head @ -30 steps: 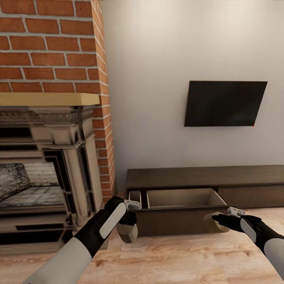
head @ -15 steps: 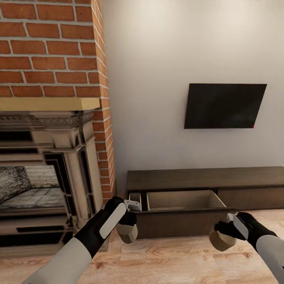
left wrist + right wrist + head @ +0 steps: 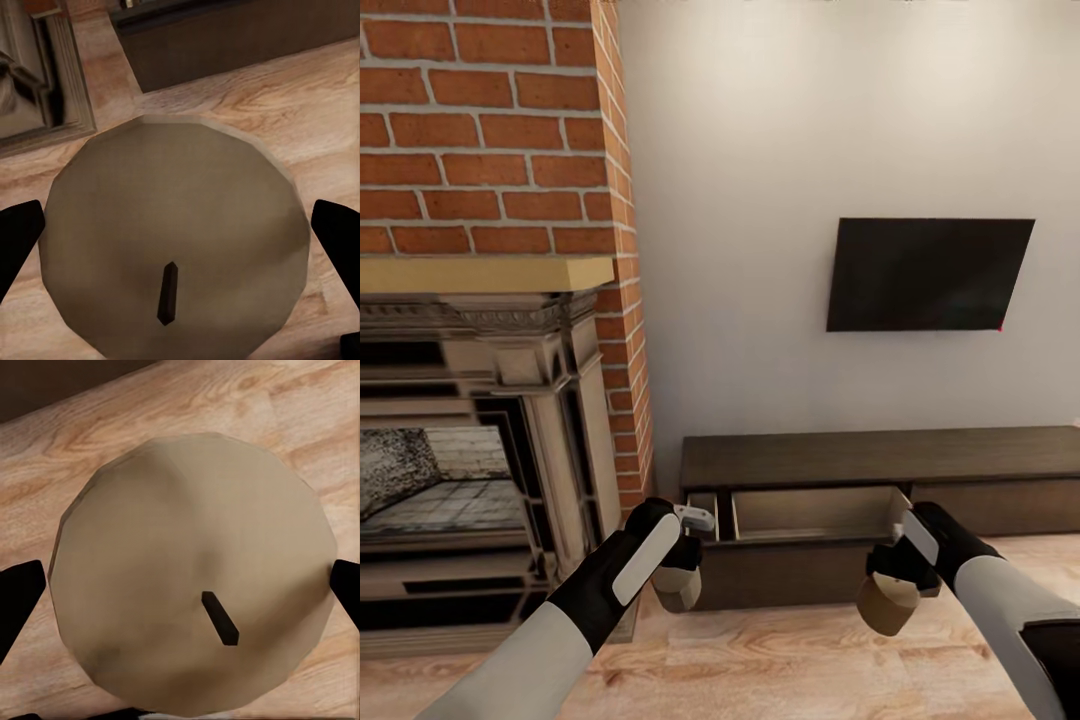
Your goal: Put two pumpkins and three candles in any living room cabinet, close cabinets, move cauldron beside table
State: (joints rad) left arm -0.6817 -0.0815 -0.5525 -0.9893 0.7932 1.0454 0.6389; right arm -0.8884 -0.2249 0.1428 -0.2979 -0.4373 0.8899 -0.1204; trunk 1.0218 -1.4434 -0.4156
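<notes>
Each hand holds a grey-beige candle. My left gripper (image 3: 678, 575) is shut on one candle (image 3: 677, 587), just in front of the left end of the dark brown cabinet (image 3: 880, 460). The left wrist view looks onto that candle's top (image 3: 174, 244) and dark wick, with a black finger (image 3: 18, 241) at either side. My right gripper (image 3: 892, 590) is shut on the other candle (image 3: 885, 603), held above the floor in front of the open drawer (image 3: 810, 515), whose pale inside looks empty. The right wrist view looks onto this candle's top (image 3: 196, 574). No pumpkin or cauldron is in sight.
A brick chimney with a carved fireplace surround (image 3: 540, 400) stands at the left, close to my left arm. A black TV (image 3: 928, 274) hangs on the white wall above the cabinet. Wooden floor (image 3: 780, 660) runs in front of the cabinet.
My right arm has swung left and tilted its candle downward in front of the open drawer. The left arm has held still. The camera has tilted slightly.
</notes>
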